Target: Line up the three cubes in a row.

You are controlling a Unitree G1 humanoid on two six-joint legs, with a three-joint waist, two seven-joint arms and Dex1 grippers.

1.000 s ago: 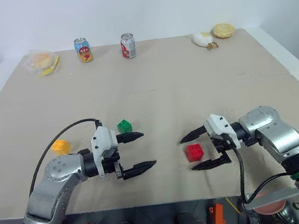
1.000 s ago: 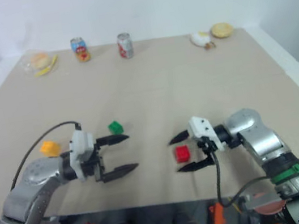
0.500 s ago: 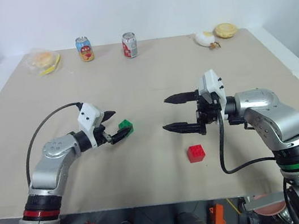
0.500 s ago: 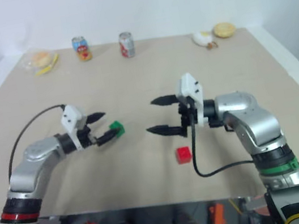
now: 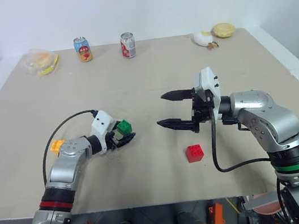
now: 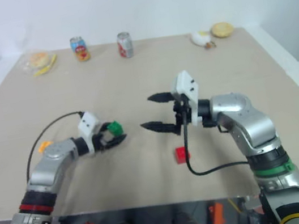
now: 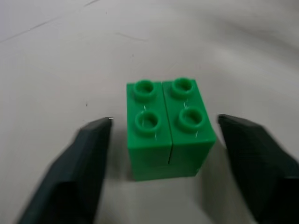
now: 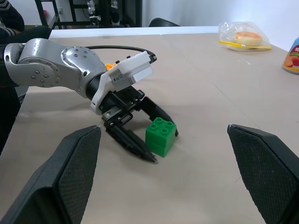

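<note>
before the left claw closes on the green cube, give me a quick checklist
1. Green cube between the left claw fingers: ok.
2. Fingers touching the cube: not ok, gaps on both sides.
3. Cube upright on the table, studs up: ok.
4. Right claw open and apart from the green cube: ok.
5. Red cube lying free on the table: ok.
6. Yellow-orange cube position: cannot tell, partly hidden behind the left arm.

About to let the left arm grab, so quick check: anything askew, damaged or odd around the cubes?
Nothing stands out. The green cube sits upright and intact between the left gripper's fingers. The red cube and yellow-orange cube rest flat on the table.
</note>
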